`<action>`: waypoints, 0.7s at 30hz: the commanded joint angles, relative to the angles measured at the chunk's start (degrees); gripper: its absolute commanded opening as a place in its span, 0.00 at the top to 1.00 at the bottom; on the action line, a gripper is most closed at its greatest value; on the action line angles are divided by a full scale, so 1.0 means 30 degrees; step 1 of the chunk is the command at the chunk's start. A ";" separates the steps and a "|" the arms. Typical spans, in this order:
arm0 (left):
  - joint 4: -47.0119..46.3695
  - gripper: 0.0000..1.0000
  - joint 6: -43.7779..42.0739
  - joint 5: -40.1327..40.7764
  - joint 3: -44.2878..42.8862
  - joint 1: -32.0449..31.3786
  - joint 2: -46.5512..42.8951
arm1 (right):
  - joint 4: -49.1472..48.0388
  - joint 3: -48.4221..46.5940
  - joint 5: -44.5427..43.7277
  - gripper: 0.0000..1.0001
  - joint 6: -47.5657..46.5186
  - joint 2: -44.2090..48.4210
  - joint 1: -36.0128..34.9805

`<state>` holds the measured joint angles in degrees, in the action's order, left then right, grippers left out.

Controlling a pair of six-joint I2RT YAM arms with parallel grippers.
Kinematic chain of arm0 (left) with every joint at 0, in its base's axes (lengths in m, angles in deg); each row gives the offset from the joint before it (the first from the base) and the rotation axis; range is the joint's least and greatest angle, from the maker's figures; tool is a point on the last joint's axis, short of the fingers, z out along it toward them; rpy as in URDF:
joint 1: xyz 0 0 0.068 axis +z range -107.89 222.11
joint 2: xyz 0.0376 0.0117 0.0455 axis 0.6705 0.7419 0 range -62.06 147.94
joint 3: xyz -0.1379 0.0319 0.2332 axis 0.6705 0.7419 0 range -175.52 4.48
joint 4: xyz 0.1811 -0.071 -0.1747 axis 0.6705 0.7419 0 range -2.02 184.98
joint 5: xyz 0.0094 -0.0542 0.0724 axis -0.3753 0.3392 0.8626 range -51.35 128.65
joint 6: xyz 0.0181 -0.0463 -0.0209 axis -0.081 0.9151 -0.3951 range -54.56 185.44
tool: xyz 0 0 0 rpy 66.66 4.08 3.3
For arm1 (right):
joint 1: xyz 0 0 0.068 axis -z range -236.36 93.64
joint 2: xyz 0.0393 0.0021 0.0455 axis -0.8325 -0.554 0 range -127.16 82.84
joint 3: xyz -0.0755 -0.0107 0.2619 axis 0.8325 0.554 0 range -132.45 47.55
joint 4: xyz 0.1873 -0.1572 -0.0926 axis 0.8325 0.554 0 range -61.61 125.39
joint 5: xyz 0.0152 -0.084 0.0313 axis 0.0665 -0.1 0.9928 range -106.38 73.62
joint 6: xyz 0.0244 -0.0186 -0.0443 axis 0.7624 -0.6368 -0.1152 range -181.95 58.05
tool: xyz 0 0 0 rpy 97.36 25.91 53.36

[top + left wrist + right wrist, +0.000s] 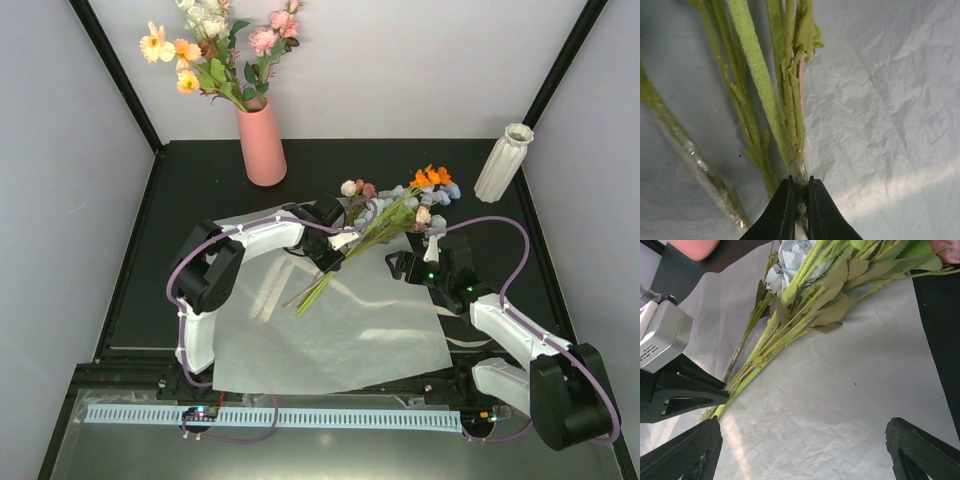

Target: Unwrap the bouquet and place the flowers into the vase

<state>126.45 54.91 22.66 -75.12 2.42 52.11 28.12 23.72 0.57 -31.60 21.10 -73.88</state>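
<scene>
Our left gripper (pixel 800 182) is clamped on the lower stems of the flowers (pixel 785 100), its jaws pinched almost together around the green bundle above the paper (pixel 880 125). From above, that gripper (pixel 335 255) sits over the paper's (pixel 330 320) far half. The flowers (pixel 385 220) slant from stem ends over the paper's middle to orange, blue, pink and cream heads past its far edge. We cannot tell whether the stems touch the paper. Our right gripper (pixel 802 425) hangs released, jaws spread wide and holding nothing, over the paper's (pixel 840 400) right part just beside the stems (pixel 805 315). The paper lies spread out and crinkled. The vase (pixel 503 163) stands upright well beyond the paper's far right corner. A pink vase (pixel 262 145) with its own bunch stands beyond the far edge.
</scene>
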 commanded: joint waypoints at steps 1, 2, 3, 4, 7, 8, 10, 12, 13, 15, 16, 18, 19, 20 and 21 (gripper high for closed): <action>-0.0360 0.98 -0.0020 0.0204 -0.0588 -0.0241 -0.0309 | -0.0628 0.0091 0.0603 0.10 -0.0035 -0.0199 0.0239; -0.0493 0.98 0.0104 0.0160 -0.0457 -0.0267 -0.0606 | -0.0640 0.0093 0.0617 0.10 -0.0023 -0.0205 0.0265; -0.0621 0.98 0.0263 0.0062 -0.0339 -0.0266 -0.0947 | -0.0641 0.0119 0.0619 0.10 -0.0014 -0.0206 0.0272; -0.0673 0.98 0.0385 0.0009 -0.0240 -0.0252 -0.1301 | -0.0641 0.0122 0.0619 0.10 -0.0009 -0.0184 0.0299; -0.0499 0.98 0.0896 0.0298 -0.0272 -0.0261 -0.2224 | -0.0671 0.0124 0.0649 0.10 -0.0009 -0.0185 0.0319; -0.0435 0.99 0.1241 0.0482 -0.0264 -0.0273 -0.2548 | -0.0649 0.0138 0.0674 0.10 -0.0023 -0.0174 0.0348; -0.0464 0.98 0.1822 0.0759 -0.0087 -0.0247 -0.3265 | -0.0613 0.0150 0.0678 0.10 -0.0063 -0.0068 0.0344; -0.0955 0.98 0.2465 0.0842 0.0554 -0.0199 -0.4010 | -0.0598 0.0157 0.0702 0.10 -0.0064 0.0014 0.0337; -0.1133 0.98 0.2748 0.0824 0.0875 -0.0166 -0.4346 | -0.0508 0.0116 0.0729 0.10 -0.0104 0.0027 0.0318; -0.1624 0.98 0.3108 0.0699 0.1791 -0.0161 -0.4934 | -0.0381 0.0037 0.0808 0.10 -0.0208 0.0125 0.0340; -0.1897 0.98 0.3260 0.0583 0.2289 -0.0143 -0.5238 | -0.0338 0.0057 0.0786 0.10 -0.0191 0.0191 0.0336; -0.2159 0.97 0.3506 0.0247 0.3098 -0.0132 -0.5625 | -0.0244 0.0064 0.0744 0.10 -0.0185 0.0315 0.0324; -0.2253 0.97 0.3680 0.0179 0.3442 -0.0140 -0.5797 | -0.0171 0.0038 0.0752 0.10 -0.0225 0.0416 0.0327; -0.2463 0.98 0.3877 0.0200 0.3865 -0.0152 -0.6104 | -0.0132 0.0050 0.0812 0.10 -0.0281 0.0549 0.0324; -0.2742 0.98 0.4063 0.0173 0.4299 -0.0149 -0.6516 | -0.0080 0.0062 0.0856 0.10 -0.0321 0.0764 0.0323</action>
<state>121.51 63.61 24.04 -66.22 2.21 35.39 27.59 23.81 2.21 -31.65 21.32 -73.29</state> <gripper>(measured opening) 0.059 0.902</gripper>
